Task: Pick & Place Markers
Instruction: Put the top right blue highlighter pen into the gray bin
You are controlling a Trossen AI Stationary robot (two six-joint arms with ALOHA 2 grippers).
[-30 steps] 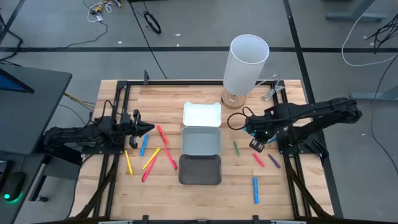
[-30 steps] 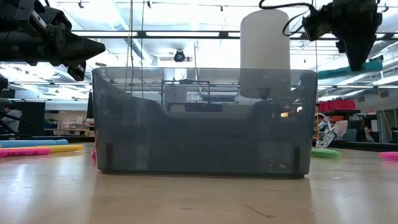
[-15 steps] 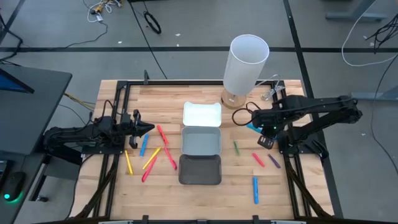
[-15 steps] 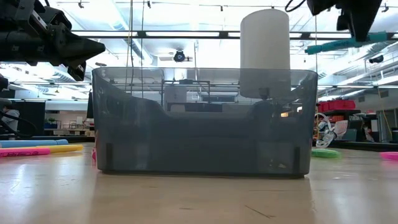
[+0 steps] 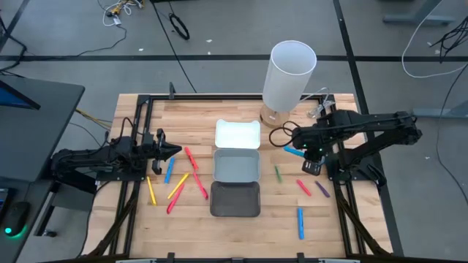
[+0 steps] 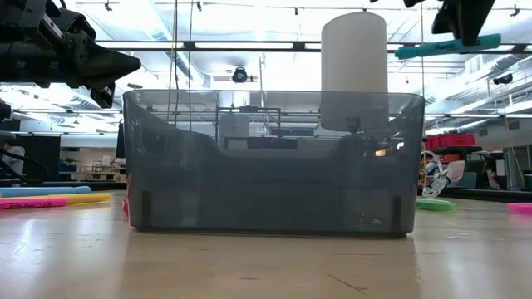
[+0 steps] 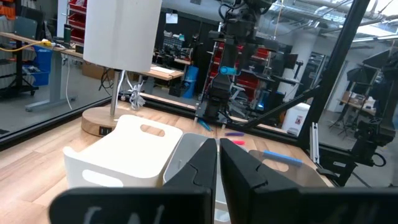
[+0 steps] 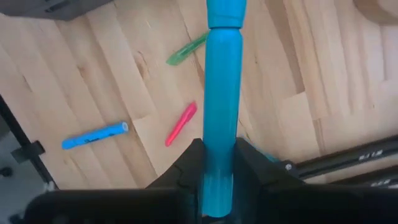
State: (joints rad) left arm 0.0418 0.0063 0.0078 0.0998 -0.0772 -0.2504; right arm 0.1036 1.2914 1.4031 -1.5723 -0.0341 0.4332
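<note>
A teal marker [image 8: 222, 93] hangs high above the table's right half, with my right gripper [image 5: 308, 156] shut on it and pointing straight down. On the wood below lie a green marker [image 8: 186, 50], a pink one [image 8: 181, 123] and a blue one [image 8: 94, 135]; a purple one [image 5: 322, 189] lies beside them. Several red, blue, yellow and orange markers [image 5: 178, 185] lie flat on the left half. A white tray [image 5: 238, 134], a grey tray [image 5: 236, 165] and a dark tray [image 5: 235, 199] stand in a row at the middle. My left gripper [image 5: 172, 151] waits shut at the left. My right gripper pinches the teal marker between its two fingers, on the barrel near one end [image 8: 219, 163]. The fingers come from above and lie across the marker. The marker [image 6: 449, 47] sits about level, lifted clear, most of its length sticking out to one side of the fingers.
A tall white cylinder lamp [image 5: 291, 75] stands on a round wooden base at the far side, just beyond my right gripper. A black frame [image 5: 344, 197] runs along the table's left and right sides. Bare wood lies between the trays and the right-hand markers.
My right gripper has risen with the teal marker and rolled its wrist, so the marker has turned about level and hangs higher above the table. The left arm has kept still.
</note>
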